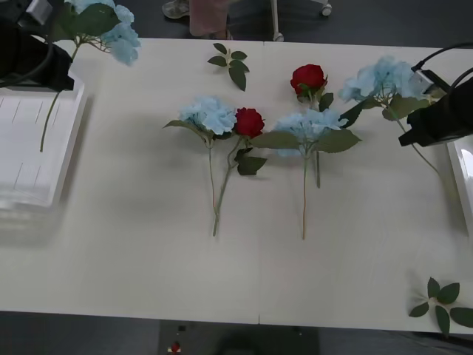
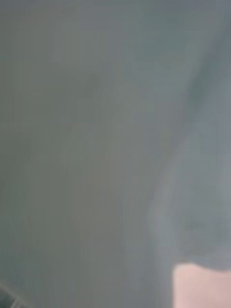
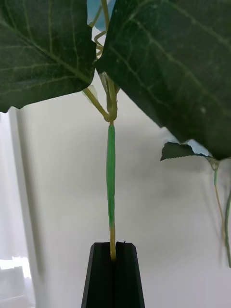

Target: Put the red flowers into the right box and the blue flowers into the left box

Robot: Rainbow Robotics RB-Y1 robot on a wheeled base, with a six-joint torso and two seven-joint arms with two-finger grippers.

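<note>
Two red flowers (image 1: 249, 122) and two blue flowers (image 1: 209, 114) lay mid-tabletop (image 1: 133, 222) in the front view, a third blue one (image 1: 384, 80) near the right gripper (image 1: 436, 122), whose jaws were shut on its stem. The left gripper (image 1: 29, 55) held a blue flower (image 1: 118, 33) with its stem dangling over the left box (image 1: 29, 148); the right box (image 1: 462, 174) showed at the edge. The right wrist view was too blurred to read. In the left wrist view the black jaws, pressed together, pinched the thin stem (image 3: 111, 183) a short way below the leaves. That slim hold might let the top-heavy flower swing or slip and land outside the box.
</note>
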